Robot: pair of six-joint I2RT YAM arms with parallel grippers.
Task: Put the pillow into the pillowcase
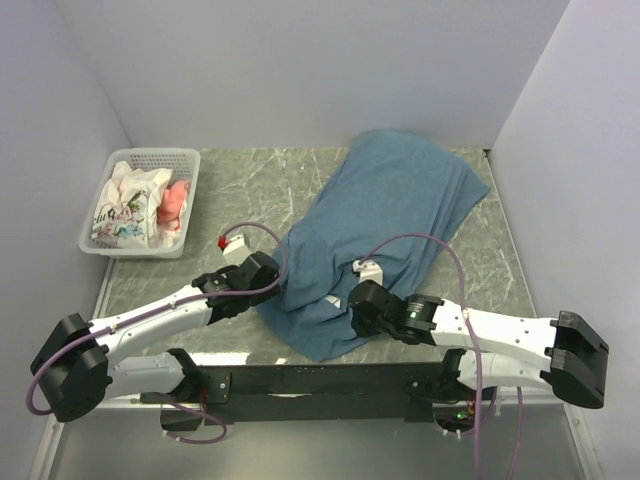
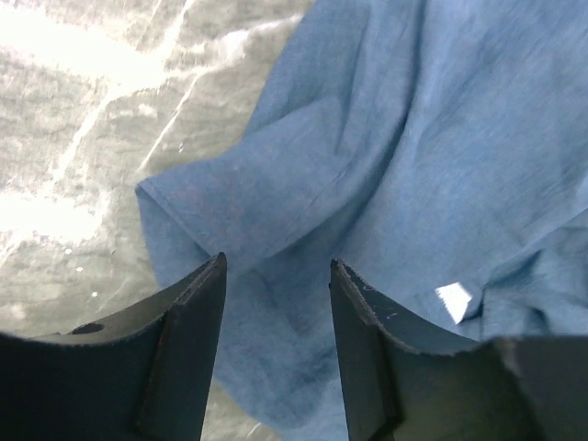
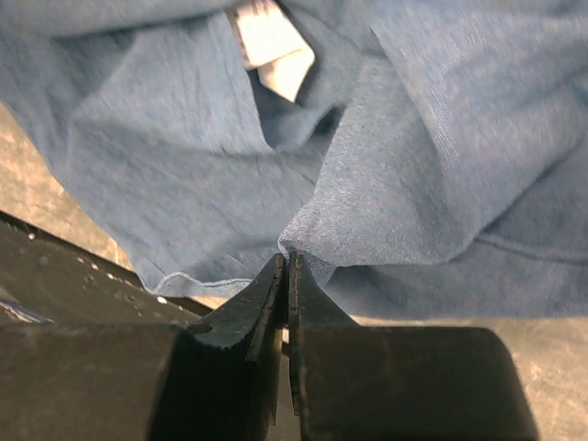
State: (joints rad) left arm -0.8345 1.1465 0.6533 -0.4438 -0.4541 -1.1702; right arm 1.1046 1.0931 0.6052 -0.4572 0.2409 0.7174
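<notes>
1. Handling the pillowcase [image 1: 385,225] means handling thin, limp, wrinkly cloth. It is light and will likely slump and fold over itself, so take it by a hem or corner at its near end rather than mid-panel.
2. You will find it spread across the surface [image 1: 250,190], its far half swollen. I judge the pillow sits inside that part, though no pillow face shows plainly.
3. A white patch [image 3: 271,41] peeks through a gap in the pillowcase's near folds. You cannot tell whether it is pillow or a sewn label.
4. Your right end effector [image 3: 287,262] has its jaws pressed together, pinching a raised peak of cloth at the pillowcase's near edge.
5. Your left end effector [image 2: 276,276] has its fingers parted halfway and holds nothing. It hangs over the pillowcase's near left corner, with a fold of hem lying between and below the fingers. Whether it touches the cloth cannot be told.
6. A basket [image 1: 185,160] of patterned cloths stands well apart from the pillowcase, off its far left side. Leave it alone.
</notes>
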